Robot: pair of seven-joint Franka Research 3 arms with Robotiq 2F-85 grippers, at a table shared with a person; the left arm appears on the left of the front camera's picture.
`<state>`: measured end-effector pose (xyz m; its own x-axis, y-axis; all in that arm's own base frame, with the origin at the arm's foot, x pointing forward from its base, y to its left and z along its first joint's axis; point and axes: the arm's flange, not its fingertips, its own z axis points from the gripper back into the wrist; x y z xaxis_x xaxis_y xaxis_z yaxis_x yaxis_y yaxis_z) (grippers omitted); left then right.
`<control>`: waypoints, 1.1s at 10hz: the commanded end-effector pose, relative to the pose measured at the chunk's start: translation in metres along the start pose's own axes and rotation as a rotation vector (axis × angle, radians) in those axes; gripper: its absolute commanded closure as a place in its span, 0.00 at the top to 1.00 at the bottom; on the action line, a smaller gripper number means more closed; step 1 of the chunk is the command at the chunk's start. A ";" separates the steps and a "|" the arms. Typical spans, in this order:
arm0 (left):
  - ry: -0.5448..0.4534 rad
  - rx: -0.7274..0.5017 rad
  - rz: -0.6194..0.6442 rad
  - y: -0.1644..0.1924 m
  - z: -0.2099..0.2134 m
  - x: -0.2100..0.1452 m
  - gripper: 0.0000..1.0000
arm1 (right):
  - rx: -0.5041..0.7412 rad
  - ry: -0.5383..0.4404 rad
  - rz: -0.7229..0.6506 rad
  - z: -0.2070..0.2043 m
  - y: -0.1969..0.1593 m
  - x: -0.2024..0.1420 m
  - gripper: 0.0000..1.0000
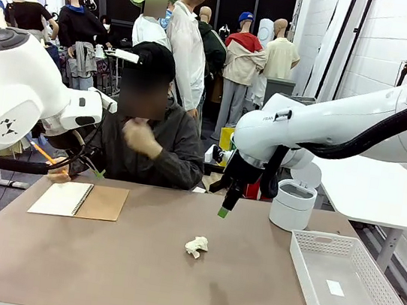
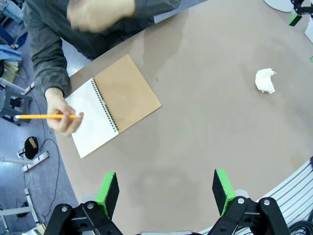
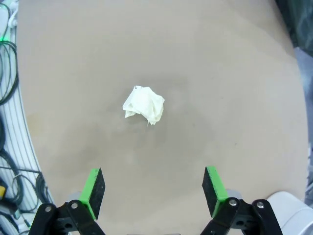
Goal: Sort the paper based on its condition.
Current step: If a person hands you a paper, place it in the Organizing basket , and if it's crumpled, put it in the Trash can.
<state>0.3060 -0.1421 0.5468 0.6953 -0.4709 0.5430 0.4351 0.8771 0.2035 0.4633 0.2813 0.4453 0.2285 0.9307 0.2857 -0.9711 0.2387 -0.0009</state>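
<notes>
One crumpled white paper wad point(image 1: 196, 246) lies on the brown table, near its middle. My right gripper point(image 1: 225, 205) hangs above and just behind it, fingers pointing down. In the right wrist view the right gripper point(image 3: 153, 191) is open, with nothing between its green pads, and the wad point(image 3: 144, 104) sits ahead of them on the table. My left gripper point(image 2: 165, 193) is open and empty, high over the table's left part. From there the wad point(image 2: 265, 81) is far off to the upper right.
A tan-covered spiral notebook point(image 1: 79, 199) lies open at the far left, with the person's hand point(image 2: 61, 117) holding a pencil beside it. A white basket point(image 1: 326, 237) stands at the right, and a white round bin point(image 1: 293, 203) behind it.
</notes>
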 end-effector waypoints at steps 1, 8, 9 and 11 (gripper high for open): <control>0.003 0.001 -0.012 0.001 0.000 0.000 1.00 | -0.037 0.083 -0.034 -0.025 0.003 0.023 1.00; 0.003 0.001 -0.012 0.001 0.000 0.000 1.00 | -0.018 0.183 0.005 -0.083 0.014 0.057 1.00; 0.003 0.001 -0.012 0.001 0.000 0.000 1.00 | -0.025 0.201 0.009 -0.089 0.017 0.059 1.00; 0.003 0.001 -0.012 0.001 0.000 0.000 1.00 | -0.016 0.227 0.016 -0.096 0.022 0.060 1.00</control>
<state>0.3059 -0.1421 0.5468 0.6952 -0.4709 0.5430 0.4353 0.8770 0.2033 0.4607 0.3617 0.3695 0.2096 0.9731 0.0961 -0.9775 0.2111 -0.0054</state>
